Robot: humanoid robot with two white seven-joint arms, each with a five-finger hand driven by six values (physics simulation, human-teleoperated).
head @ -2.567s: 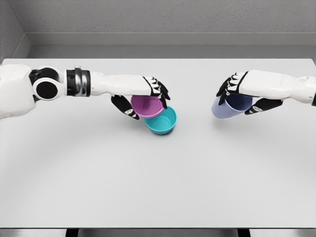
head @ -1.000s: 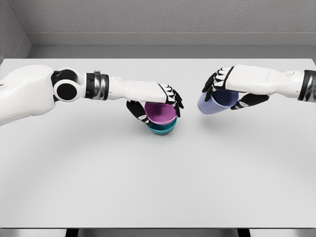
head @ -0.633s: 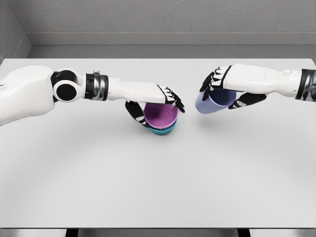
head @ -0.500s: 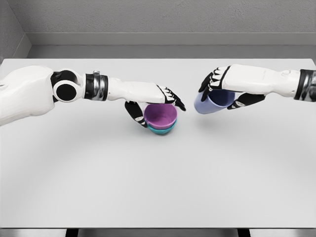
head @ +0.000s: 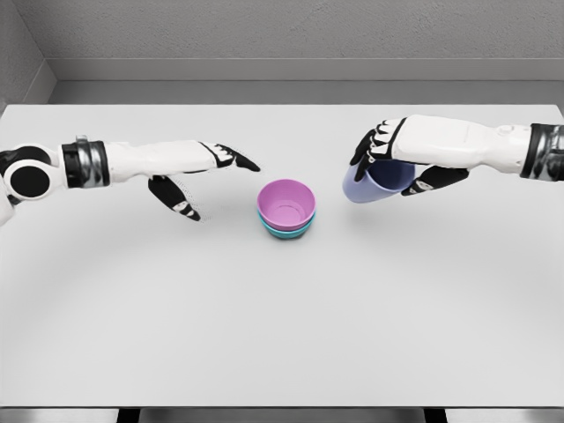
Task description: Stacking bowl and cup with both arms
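Observation:
A purple bowl (head: 286, 202) sits nested inside a teal bowl (head: 286, 231) near the middle of the white table (head: 282, 317). My left hand (head: 204, 174) is open to the left of the stack, fingers spread, touching nothing. My right hand (head: 394, 167) is shut on a lavender cup (head: 367, 185), held tilted above the table just right of the bowls, its dark-blue inside partly hidden under the palm.
A grey wall (head: 282, 35) runs behind the table's far edge. The near edge of the table lies at the bottom of the view.
My left hand has let go of the purple bowl and drawn back to the left. The right hand has brought the cup slightly further left toward the stack.

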